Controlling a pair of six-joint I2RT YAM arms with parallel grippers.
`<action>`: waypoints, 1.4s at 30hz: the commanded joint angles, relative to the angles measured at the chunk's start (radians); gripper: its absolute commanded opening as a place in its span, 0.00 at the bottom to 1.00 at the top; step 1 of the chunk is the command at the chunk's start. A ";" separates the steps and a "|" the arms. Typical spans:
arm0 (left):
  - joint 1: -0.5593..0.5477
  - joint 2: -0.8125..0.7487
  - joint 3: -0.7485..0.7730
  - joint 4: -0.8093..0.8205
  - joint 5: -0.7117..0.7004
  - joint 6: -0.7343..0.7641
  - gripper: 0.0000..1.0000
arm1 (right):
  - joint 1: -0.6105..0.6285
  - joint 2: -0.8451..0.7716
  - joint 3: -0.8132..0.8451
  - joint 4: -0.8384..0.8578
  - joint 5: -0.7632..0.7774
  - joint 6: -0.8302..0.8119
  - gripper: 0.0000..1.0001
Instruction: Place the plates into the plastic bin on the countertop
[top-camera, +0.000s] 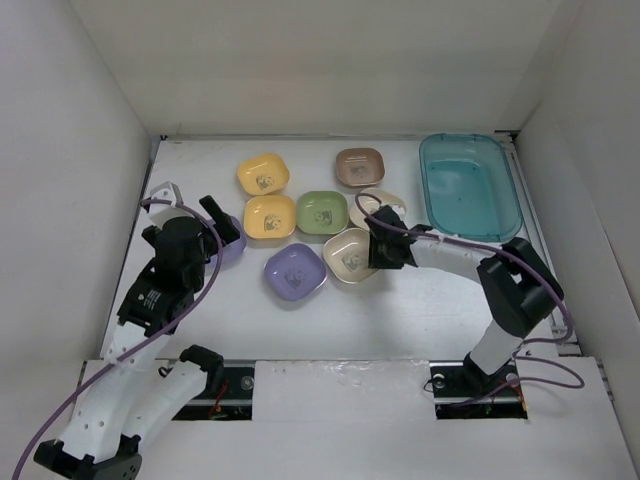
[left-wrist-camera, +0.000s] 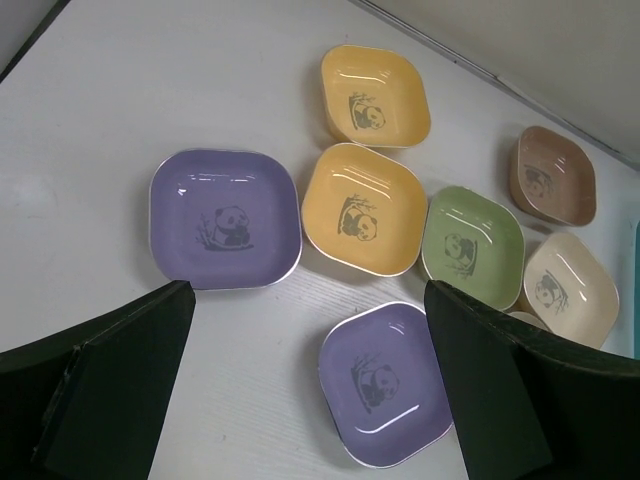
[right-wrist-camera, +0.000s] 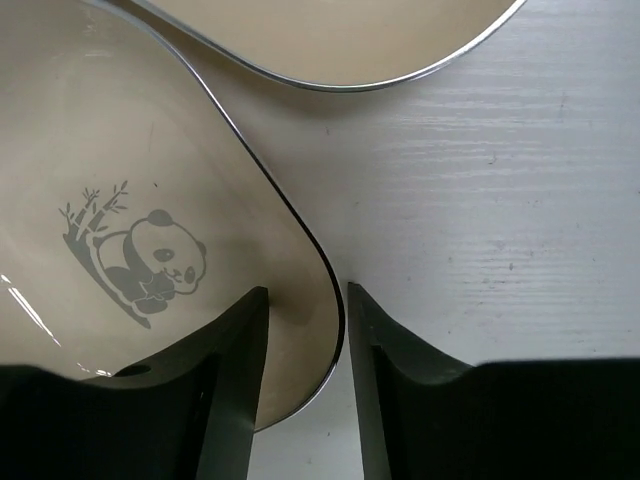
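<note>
Matte white countertop (top-camera: 400, 310), walled in white. A translucent teal-blue rectangular plastic bin (top-camera: 470, 190) is seen at the far right, nothing in it. Rounded-square shallow plates (yellow, green, brown, beige, lavender) are clustered at centre, all outside the bin. The right gripper (right-wrist-camera: 305, 295) is set astride the near rim of a beige panda-marked plate (right-wrist-camera: 120, 200), one finger inside, one outside, narrowly parted; whether the rim is pinched cannot be told. The left gripper (left-wrist-camera: 308, 300) is held wide open above the lavender plates, holding nothing. The plates are judged light, stiff and glossy, likely slippery. The thin raised rim is the only hold, and a one-edge grip may let a plate tilt.
</note>
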 joint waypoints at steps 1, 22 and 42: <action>-0.003 -0.017 0.003 0.022 0.009 0.010 1.00 | 0.005 -0.065 -0.023 0.011 0.059 0.044 0.43; -0.003 -0.038 0.003 0.031 0.019 0.010 1.00 | -0.048 -0.490 0.046 -0.220 0.180 0.116 0.00; -0.046 0.082 -0.054 0.017 0.315 -0.138 1.00 | -0.831 0.215 0.618 -0.031 -0.150 -0.056 0.00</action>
